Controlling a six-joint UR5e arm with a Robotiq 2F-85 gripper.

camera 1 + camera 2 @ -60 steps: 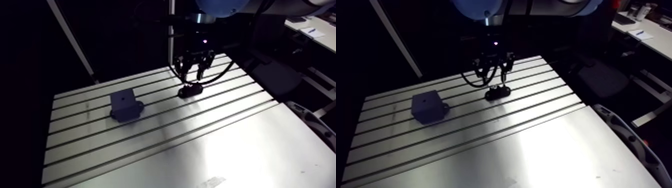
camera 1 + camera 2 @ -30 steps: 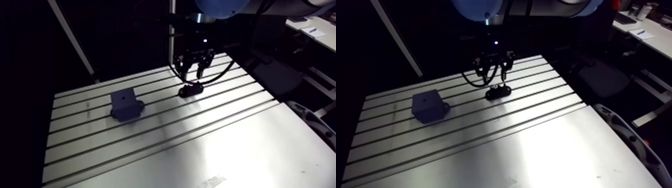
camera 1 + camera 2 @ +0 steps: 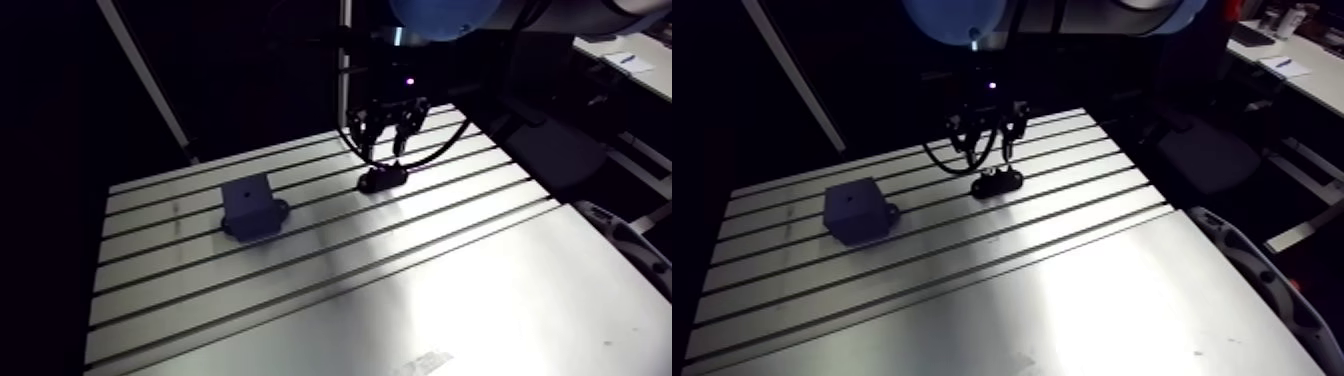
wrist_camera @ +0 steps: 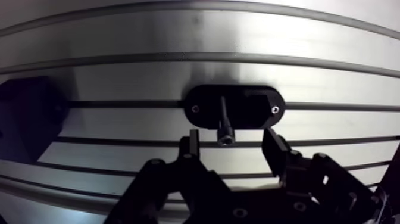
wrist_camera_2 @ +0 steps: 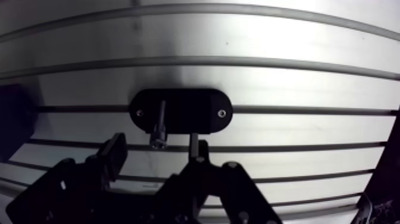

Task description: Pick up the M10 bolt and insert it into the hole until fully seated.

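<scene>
The M10 bolt (image 4: 224,126) stands upright in a black oval holder (image 4: 256,107) bolted to the slotted table (image 3: 450,280), with its socket head facing up at the wrist camera. My gripper (image 4: 233,146) hangs just above it, open, and the bolt head sits between the two fingers (image 4: 275,152) without touching either. In the arm view the gripper (image 3: 385,155) is over the holder (image 3: 382,179) at the far side of the table. The dark block with a hole in its top (image 3: 250,203) stands apart, to the left.
In the wrist view the dark block (image 4: 27,116) shows beside the holder, off to one side of the gripper. Long slots run across the table (image 3: 972,250). The table's near half is plain sheet.
Almost nothing has changed. The arm view has shifted slightly, and the gripper stays open over the holder and bolt.
</scene>
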